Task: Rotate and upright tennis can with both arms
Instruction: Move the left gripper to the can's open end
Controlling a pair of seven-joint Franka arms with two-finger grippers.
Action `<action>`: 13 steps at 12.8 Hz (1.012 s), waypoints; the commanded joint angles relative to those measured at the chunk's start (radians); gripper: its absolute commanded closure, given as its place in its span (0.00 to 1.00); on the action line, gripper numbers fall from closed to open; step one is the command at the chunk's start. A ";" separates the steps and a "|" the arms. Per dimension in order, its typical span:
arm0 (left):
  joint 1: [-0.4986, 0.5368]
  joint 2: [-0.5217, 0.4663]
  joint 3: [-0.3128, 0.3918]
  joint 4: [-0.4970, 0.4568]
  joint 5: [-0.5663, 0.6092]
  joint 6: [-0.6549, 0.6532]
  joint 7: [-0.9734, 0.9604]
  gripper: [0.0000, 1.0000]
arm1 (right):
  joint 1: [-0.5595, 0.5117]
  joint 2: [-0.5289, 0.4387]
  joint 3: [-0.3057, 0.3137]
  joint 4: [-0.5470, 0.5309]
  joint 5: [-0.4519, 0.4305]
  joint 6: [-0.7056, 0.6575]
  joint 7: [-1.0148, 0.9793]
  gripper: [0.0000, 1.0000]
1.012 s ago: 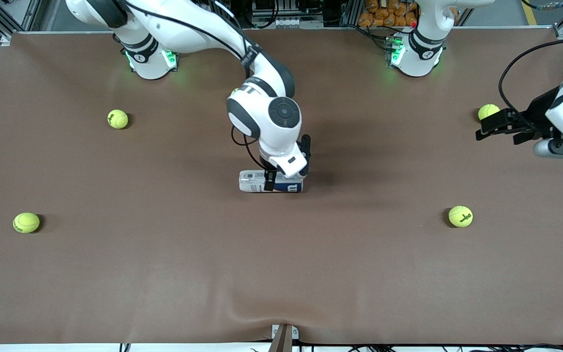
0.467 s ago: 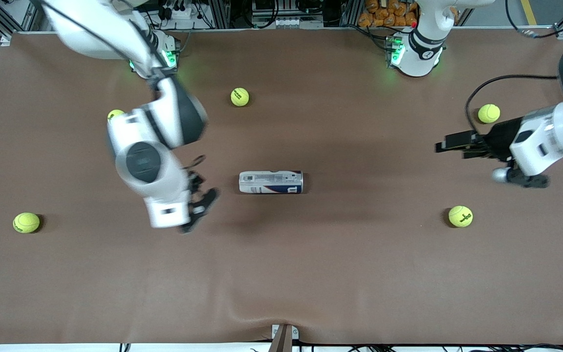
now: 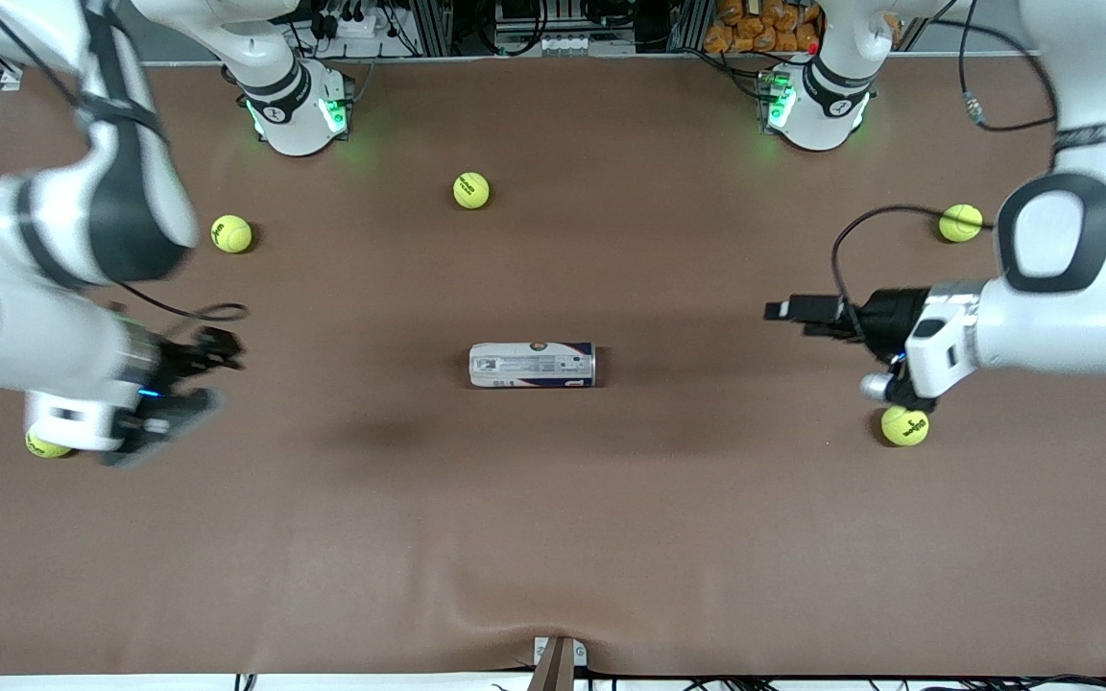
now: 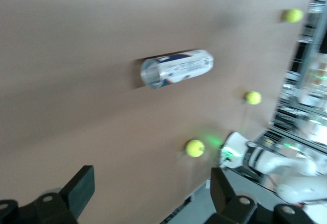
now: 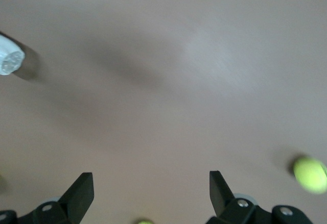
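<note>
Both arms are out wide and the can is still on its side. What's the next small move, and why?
Probably bring the left gripper in toward the nearer end of the tennis can. The can lies flat mid-table, touched by neither arm. The left gripper's fingers are open and already point at it over bare table. The right gripper, also open, hangs over the right arm's end of the table and can close on the other end afterward.

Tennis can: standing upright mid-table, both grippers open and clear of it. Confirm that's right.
Not upright. The front view shows the tennis can lying on its side mid-table. The rest holds: the left gripper and the right gripper are open and clear of it.
</note>
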 commanded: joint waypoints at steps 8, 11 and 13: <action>-0.033 0.304 -0.059 0.004 -0.365 0.074 0.384 0.00 | -0.053 -0.328 -0.101 -0.116 0.096 -0.186 0.478 0.00; -0.079 0.361 -0.061 -0.011 -0.476 0.121 0.445 0.00 | -0.080 -0.381 -0.102 -0.117 0.096 -0.209 0.491 0.00; -0.092 0.387 -0.061 -0.042 -0.540 0.136 0.496 0.00 | -0.099 -0.395 -0.099 -0.114 0.096 -0.212 0.488 0.00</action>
